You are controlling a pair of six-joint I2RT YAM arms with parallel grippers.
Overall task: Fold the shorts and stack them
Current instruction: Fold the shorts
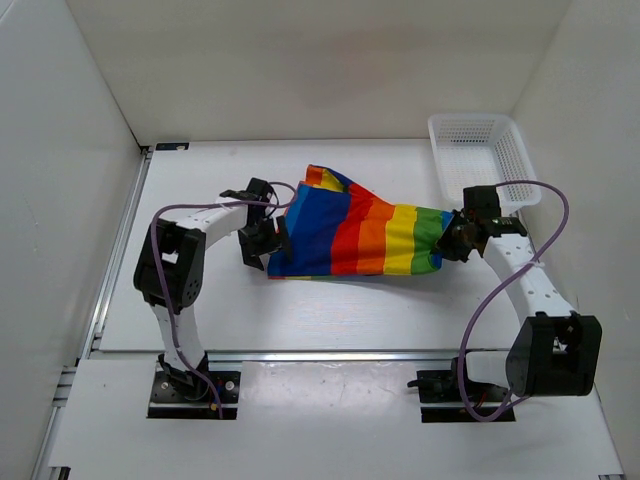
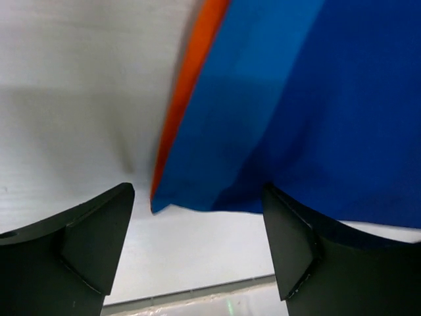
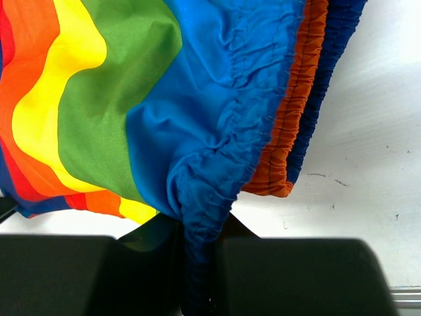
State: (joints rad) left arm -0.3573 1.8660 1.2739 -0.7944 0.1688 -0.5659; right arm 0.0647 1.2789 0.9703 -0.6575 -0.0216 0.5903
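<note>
No legible text — (none anywhere)

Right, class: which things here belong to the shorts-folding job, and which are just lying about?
Job in hand:
shorts, rainbow-striped
right pincer, shut on their waistband
left pincer, open at their blue corner

Lying about:
white mesh basket, far right corner

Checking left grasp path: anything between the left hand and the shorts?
Nothing visible. The open left hand is right at the shorts' blue edge, table beneath. The right hand is shut on the waistband end.
</note>
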